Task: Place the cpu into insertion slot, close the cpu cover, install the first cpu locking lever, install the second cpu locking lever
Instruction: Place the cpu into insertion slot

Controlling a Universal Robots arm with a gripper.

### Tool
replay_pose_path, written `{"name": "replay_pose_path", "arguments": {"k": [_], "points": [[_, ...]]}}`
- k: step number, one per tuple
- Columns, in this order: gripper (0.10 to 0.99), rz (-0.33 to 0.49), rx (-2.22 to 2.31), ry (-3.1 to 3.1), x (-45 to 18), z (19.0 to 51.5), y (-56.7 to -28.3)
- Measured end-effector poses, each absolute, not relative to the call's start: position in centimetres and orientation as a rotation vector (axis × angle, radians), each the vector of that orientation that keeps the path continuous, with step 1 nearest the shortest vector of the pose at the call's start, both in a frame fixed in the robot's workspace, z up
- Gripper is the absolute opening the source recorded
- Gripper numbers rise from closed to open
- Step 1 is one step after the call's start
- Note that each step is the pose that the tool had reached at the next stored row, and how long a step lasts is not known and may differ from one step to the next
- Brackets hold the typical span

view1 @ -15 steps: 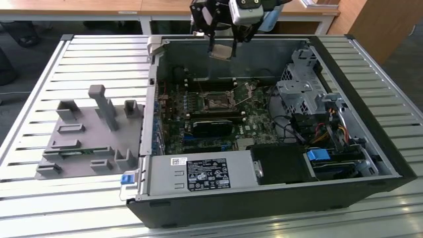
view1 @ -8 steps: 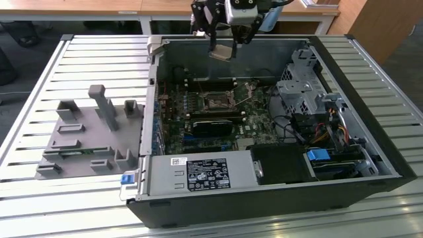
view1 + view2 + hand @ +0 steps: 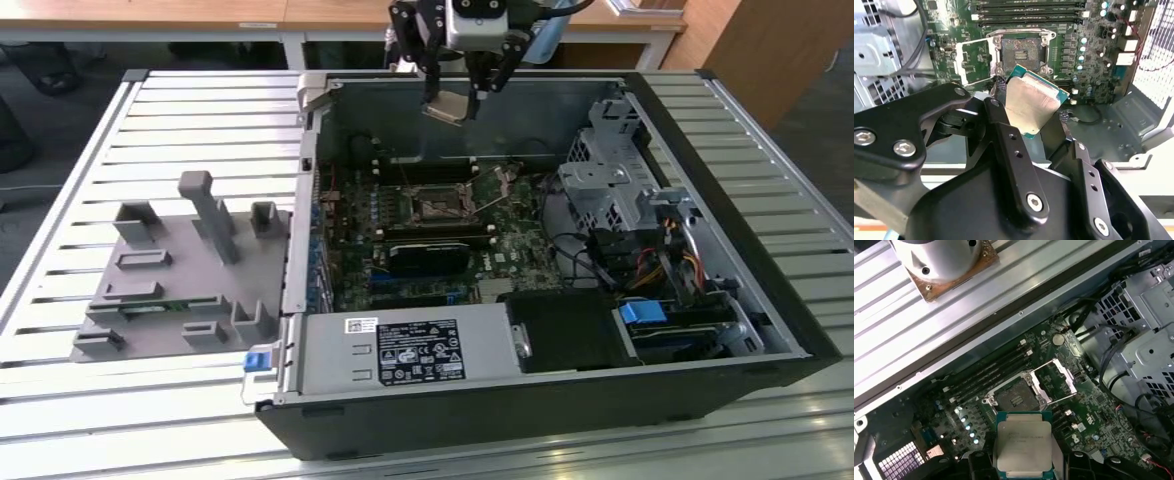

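Your fingers (image 3: 1009, 142) clamp the cpu (image 3: 1031, 102) by opposite edges, well above the insertion slot (image 3: 1019, 50), cpu cover (image 3: 974, 62) raised. Light, stiff, likely fragile underneath: grip edges only, keep level.

From my console the gripper (image 3: 1030, 112) reads as matte black throughout. It has flat, round-ended link bars (image 3: 1015, 160) hinged on a bulky black housing (image 3: 954, 210). Silver hex-socket screws (image 3: 1035, 201) cap the pivots, and small plain holes (image 3: 1013, 136) run along one bar. In the exterior view the gripper (image 3: 454, 100) has thin black links under a pale grey-silver wrist body (image 3: 478, 25), with dark cables (image 3: 567, 7) beside it. In the first wrist view, a silvery cylinder on a coppery square plate (image 3: 939, 260) stands well beyond the gripper. It may be the arm's base, though I can't be sure.
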State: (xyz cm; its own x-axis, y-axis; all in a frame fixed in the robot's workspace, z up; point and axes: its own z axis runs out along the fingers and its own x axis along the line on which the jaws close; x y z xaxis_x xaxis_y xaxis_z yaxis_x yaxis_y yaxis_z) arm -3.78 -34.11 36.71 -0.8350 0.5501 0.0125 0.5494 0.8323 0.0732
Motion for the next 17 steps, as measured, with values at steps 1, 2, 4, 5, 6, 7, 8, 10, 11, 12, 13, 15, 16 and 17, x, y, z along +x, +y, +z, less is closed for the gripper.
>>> {"name": "replay_pose_path", "arguments": {"k": [1,2,4,5,6,7,8,10,11,12,13,15,16,17], "points": [[0.525,0.115,0.924,2.99,-3.78,36.69,-34.1],[0.525,0.115,0.948,2.982,-3.78,36.68,-34.1],[0.525,0.114,0.99,2.967,-3.78,36.66,-34.1],[0.525,0.114,1.011,2.96,-3.78,36.65,-34.1],[0.525,0.113,1.032,2.952,-3.78,36.63,-34.1],[0.525,0.113,1.052,2.944,-3.78,36.62,-34.1],[0.525,0.112,1.073,2.936,-3.78,36.61,-34.1],[0.525,0.111,1.115,2.919,-3.78,36.59,-34.1],[0.525,0.111,1.136,2.91,-3.78,36.58,-34.1],[0.525,0.11,1.156,2.902,-3.78,36.56,-34.1],[0.525,0.11,1.177,2.893,-3.78,36.56,-34.1],[0.525,0.109,1.221,2.873,-3.78,36.53,-34.1],[0.525,0.109,1.242,2.863,-3.78,36.52,-34.1],[0.525,0.109,1.264,2.853,-3.78,36.51,-34.1]]}}
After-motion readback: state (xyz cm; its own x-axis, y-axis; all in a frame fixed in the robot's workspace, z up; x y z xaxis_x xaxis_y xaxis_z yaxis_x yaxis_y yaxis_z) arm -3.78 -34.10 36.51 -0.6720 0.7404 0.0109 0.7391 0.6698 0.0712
